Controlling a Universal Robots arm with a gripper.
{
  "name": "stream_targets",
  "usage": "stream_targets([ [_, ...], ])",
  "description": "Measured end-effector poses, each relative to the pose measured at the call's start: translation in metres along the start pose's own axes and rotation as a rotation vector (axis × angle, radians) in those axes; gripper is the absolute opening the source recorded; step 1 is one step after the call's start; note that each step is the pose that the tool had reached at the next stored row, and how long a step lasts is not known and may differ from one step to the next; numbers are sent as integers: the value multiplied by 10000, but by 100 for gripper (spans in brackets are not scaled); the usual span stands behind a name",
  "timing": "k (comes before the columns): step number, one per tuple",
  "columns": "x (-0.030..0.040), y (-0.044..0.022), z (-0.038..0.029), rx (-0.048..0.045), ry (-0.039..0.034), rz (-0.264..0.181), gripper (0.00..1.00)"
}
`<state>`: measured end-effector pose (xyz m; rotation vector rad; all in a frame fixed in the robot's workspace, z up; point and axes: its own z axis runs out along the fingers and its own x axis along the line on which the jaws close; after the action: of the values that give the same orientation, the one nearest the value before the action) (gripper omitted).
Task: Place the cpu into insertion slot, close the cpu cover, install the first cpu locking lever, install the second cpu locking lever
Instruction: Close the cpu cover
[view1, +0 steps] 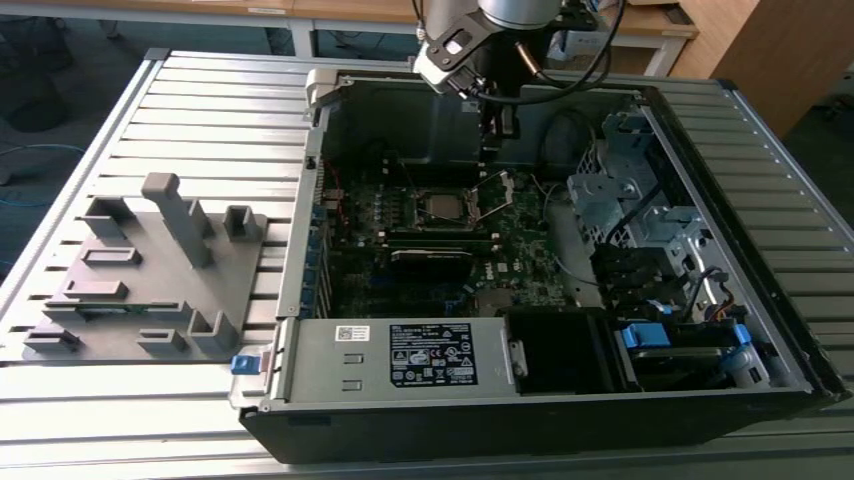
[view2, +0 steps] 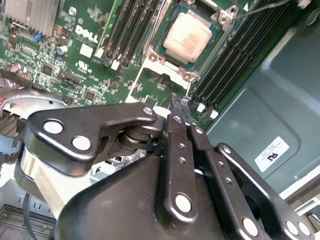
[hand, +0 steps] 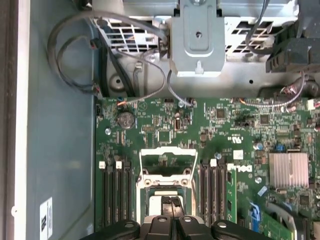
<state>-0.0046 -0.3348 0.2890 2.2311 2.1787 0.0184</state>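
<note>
Fingers: we see the gripper (view2: 180, 104) with its two fingers pressed together, pinching nothing.
Cpu: the cpu (view2: 187, 36) lies in the insertion slot (view2: 150, 56), at the centre of the exterior view.
Cover: the cpu cover (hand: 167, 151) stands raised, just below the gripper.
Case: the open computer case (view1: 534, 430) holds the motherboard (view1: 400, 280).
Table: a slatted metal table (view1: 134, 420), with a grey fixture (view1: 147, 270) at the exterior view's left.
Room: wooden furniture (view1: 761, 50) in the upper right.

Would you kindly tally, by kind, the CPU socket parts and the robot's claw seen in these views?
cpu: 1
insertion slot: 1
cpu cover: 1
claw: 1
Total: 4
</note>
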Motion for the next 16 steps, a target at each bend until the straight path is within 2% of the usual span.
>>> stream_targets([
  [6,3,113,7,0,-1,0,10],
  [16,9,372,23,0,0,0,10],
])
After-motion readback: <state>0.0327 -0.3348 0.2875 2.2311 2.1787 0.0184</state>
